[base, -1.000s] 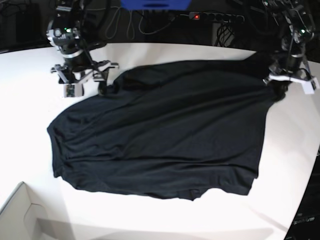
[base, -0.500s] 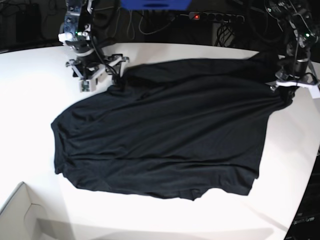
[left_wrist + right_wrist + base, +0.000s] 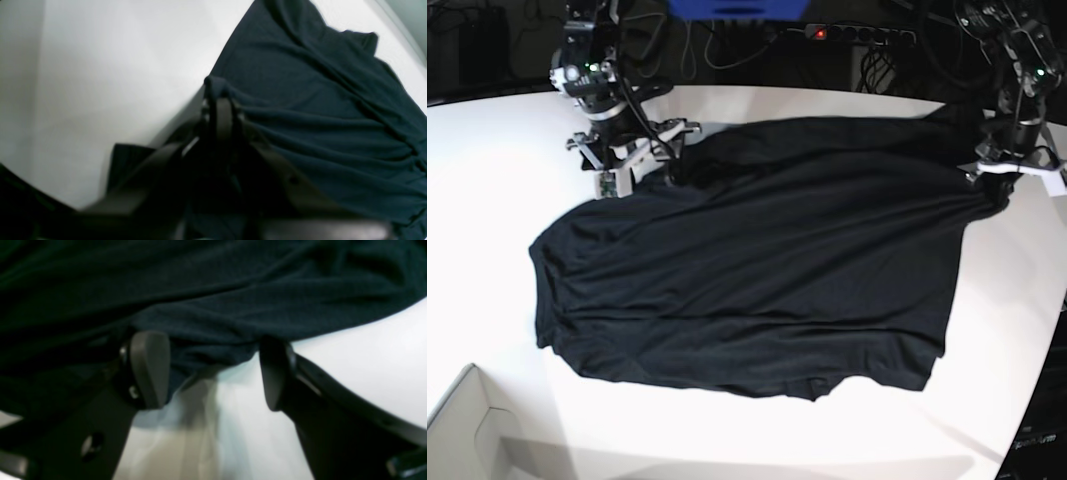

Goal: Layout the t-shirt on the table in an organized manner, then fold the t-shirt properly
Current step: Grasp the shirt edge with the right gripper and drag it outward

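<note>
One t-shirt (image 3: 747, 260) black, spread, wrinkled | left claw (image 3: 218, 100) clamping its edge | right claw (image 3: 213, 373) agape, empty

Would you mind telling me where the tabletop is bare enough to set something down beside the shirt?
The table is bare left of the t-shirt, between its left hem and the pale box corner, and along the near strip below its bottom edge. It is crowded at the far edge, around the right gripper and left gripper.

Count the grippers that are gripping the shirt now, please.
1. The left gripper is shut on a corner of the t-shirt. The right gripper has open jaws at the cloth's edge.
</note>
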### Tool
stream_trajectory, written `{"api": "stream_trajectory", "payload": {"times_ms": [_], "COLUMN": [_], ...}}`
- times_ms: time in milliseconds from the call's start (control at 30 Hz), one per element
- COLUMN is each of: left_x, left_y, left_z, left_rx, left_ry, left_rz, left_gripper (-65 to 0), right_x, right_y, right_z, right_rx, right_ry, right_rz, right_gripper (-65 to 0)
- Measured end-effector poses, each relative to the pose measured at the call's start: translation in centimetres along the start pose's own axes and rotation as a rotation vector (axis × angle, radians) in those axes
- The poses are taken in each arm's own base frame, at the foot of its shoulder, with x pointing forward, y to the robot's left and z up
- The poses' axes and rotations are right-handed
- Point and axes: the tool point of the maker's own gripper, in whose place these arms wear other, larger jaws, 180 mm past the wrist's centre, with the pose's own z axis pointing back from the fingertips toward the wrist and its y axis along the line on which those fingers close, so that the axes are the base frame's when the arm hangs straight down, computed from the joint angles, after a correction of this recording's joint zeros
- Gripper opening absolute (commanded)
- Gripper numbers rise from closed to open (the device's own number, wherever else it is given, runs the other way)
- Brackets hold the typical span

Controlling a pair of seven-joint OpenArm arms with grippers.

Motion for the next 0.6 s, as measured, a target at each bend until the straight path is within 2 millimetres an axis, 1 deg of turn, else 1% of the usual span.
{"api": "stream_trajectory", "payload": {"times_ms": [67, 133, 233, 333, 500, 567, 600], "left_x": [-0.5, -0.6, -0.6, -0.6, -0.6, -0.6, -0.6], "left_y": [0.4, 0.4, 0.4, 0.4, 0.5, 0.4, 0.4], "left_z": [-0.1, -0.1, -0.1, -0.1, -0.1, -0.1, -0.1], "left_rx": [0.007, 0.008, 0.009, 0.008, 0.009, 0.008, 0.009], "left_ry": [0.015, 0.016, 0.017, 0.016, 0.017, 0.016, 0.017], "left_rz": [0.006, 0.008, 0.008, 0.008, 0.008, 0.008, 0.008], "left_gripper": [-64.9, -64.9, -64.9, -64.9, -64.9, -64.9, -64.9], "right_x": [-0.4, -0.9, -0.9, -0.8, -0.1, -0.1, -0.1], "right_y": [1.0, 2.6, 4.0, 4.1, 4.0, 4.0, 4.0], "right_z": [0.1, 0.1, -0.1, -0.4, -1.2, -1.3, -1.3], "right_rx": [0.025, 0.064, 0.100, 0.105, 0.106, 0.107, 0.106], "right_ry": [0.010, 0.026, 0.024, 0.022, 0.008, 0.011, 0.011], "right_rz": [0.005, 0.017, 0.024, 0.022, 0.026, 0.026, 0.026], "right_gripper": [-21.8, -21.8, -21.9, -21.9, -22.3, -25.1, -29.1]}}
